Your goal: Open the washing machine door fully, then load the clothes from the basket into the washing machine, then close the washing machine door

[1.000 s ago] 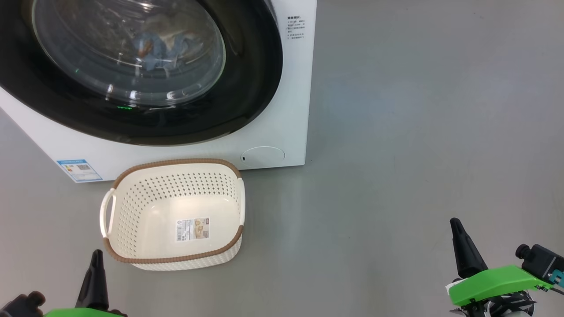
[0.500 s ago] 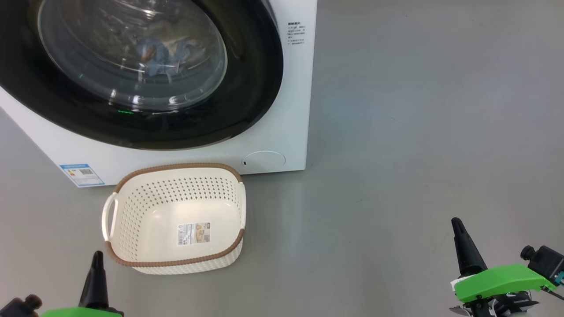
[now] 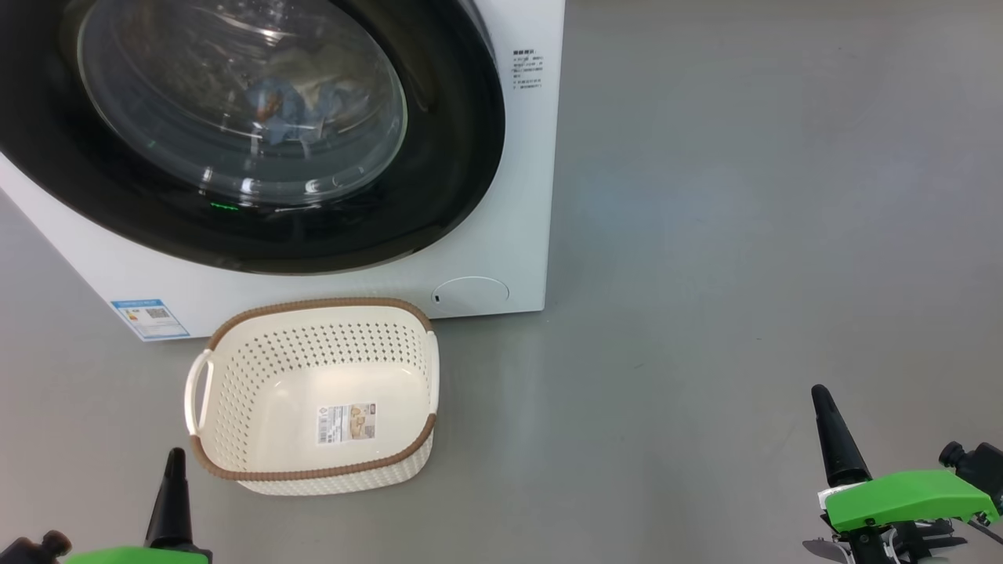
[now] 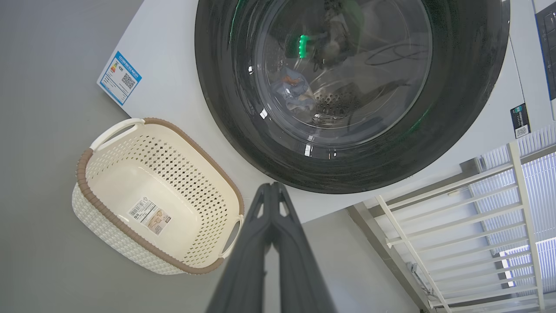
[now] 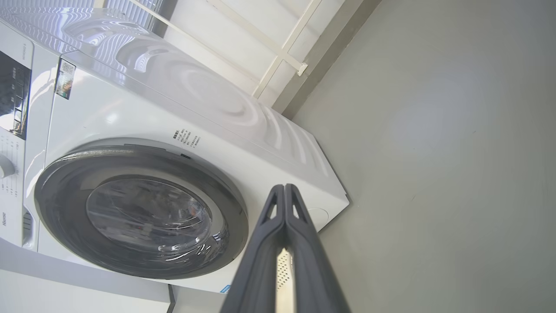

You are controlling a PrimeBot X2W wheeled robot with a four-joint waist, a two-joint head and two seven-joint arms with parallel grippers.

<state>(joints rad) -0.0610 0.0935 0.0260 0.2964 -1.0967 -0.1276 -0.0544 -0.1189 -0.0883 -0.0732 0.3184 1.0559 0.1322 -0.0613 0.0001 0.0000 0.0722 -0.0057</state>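
Note:
The washing machine (image 3: 501, 196) stands at the upper left, white and boxy. Its door (image 3: 439, 180) with the glossy black rim lies flat against the front, closed. Behind the glass the clothes (image 3: 294, 106) lie in the drum, blue with an orange patch; the same clothes (image 4: 294, 89) appear through the door (image 4: 456, 108) in the left wrist view. The basket (image 3: 235, 392) sits on the floor just before the machine with only a paper label inside. My left gripper (image 3: 172, 458) is low at the left, shut (image 4: 273, 186), holding nothing. My right gripper (image 3: 820, 392) is far right, shut (image 5: 284, 187), holding nothing.
Grey floor (image 3: 744, 235) stretches wide to the right of the machine. A blue sticker (image 3: 149, 317) and a round cap (image 3: 470, 294) mark the machine's lower front. A white railing (image 4: 456, 226) and wall stand beside the machine.
The scene in the head view has slid slightly down, so the camera moved. Both grippers stay at about the same place in the picture. Door, clothes and basket keep their places.

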